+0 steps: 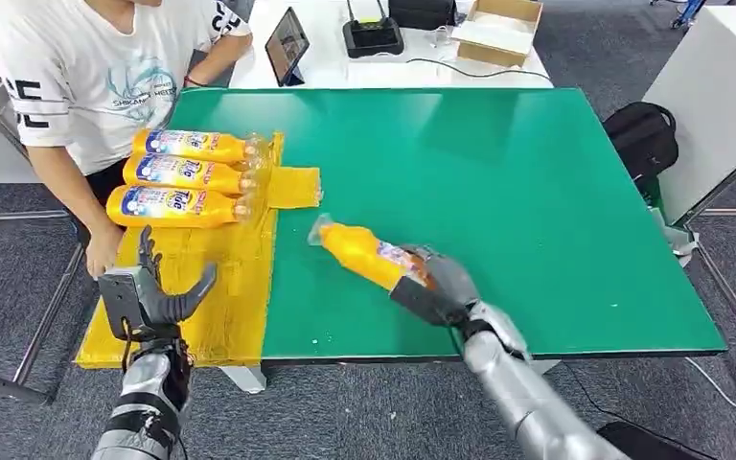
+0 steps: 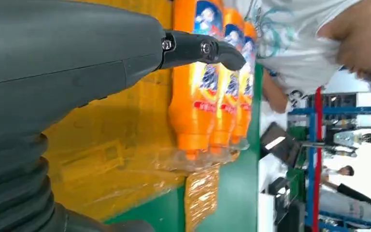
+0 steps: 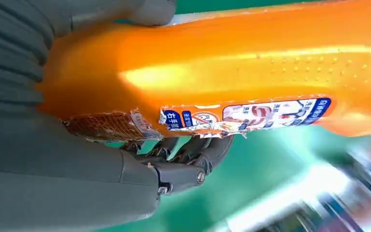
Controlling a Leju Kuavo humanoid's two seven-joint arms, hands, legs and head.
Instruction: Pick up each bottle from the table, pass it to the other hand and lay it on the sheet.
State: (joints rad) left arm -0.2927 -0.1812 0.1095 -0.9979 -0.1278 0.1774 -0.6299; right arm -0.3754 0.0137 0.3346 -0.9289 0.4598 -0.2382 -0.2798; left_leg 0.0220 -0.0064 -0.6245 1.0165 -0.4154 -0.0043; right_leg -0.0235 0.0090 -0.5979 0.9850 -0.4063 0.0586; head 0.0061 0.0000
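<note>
Meanwhile, right hand grips an orange bottle above the green counter; left hand hovers, fingers spread wide, over the yellow sheet.

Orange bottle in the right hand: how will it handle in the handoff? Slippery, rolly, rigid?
Probably rigid: the orange bottle shows no denting where the right hand grips its base end. Likely slick: its body is glossy, and the torn label is peeling. It may roll if released on the table, being rounded, though three bottles lie settled side by side on the sheet.
</note>
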